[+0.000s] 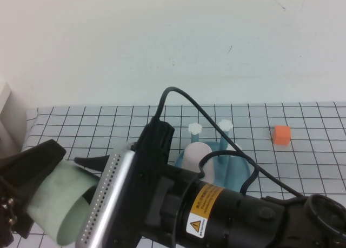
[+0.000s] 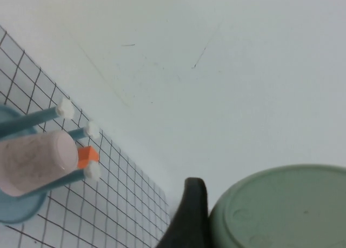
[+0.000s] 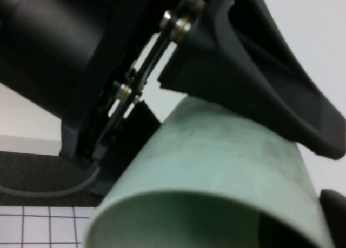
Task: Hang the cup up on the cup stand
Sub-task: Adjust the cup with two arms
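The mint-green cup [image 1: 57,205] lies on its side in the air at the front left. My left gripper [image 1: 30,196] is shut on its base end; the left wrist view shows the cup's base [image 2: 281,210] against a black finger [image 2: 189,215]. My right gripper [image 1: 81,191] is at the cup's open mouth end, and the right wrist view shows the mouth [image 3: 216,205] very close. The blue cup stand [image 1: 240,175] is at mid-table with white-capped pegs [image 1: 225,124]. A pink cup [image 1: 195,155] hangs upside down on one peg.
An orange cube [image 1: 281,134] sits on the grid mat to the right of the stand and shows in the left wrist view [image 2: 86,155]. My right arm [image 1: 227,210] crosses the foreground in front of the stand. A white wall rises behind the mat.
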Tool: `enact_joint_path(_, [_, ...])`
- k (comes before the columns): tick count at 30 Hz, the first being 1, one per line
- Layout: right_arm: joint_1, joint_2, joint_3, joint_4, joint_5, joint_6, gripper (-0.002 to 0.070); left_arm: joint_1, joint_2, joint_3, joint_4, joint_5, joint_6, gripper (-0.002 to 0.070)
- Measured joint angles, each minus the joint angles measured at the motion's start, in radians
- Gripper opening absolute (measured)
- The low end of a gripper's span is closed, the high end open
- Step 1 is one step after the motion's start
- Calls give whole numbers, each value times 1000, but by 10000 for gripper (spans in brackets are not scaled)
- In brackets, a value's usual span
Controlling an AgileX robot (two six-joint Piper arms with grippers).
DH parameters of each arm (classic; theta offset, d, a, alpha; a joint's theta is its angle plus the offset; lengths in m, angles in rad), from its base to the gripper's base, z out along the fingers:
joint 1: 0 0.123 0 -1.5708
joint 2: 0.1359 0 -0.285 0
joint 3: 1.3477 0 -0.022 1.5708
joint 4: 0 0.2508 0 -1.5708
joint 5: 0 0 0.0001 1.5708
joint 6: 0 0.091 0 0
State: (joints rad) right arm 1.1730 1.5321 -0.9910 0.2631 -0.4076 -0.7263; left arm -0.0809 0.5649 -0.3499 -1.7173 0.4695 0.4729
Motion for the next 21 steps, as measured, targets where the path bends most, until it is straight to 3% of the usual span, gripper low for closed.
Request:
enact_joint_path(7, [0,0,0,41,12,0,374,2,0,0,0,-30,105,588])
enact_joint_path(14, [0,-2,0,92,56,-35,407,2,0,-12,6,-94,224,575])
enact_joint_path(21, [0,-33,0,277,102,-206,410,2,1,-109,8,-174,400,569])
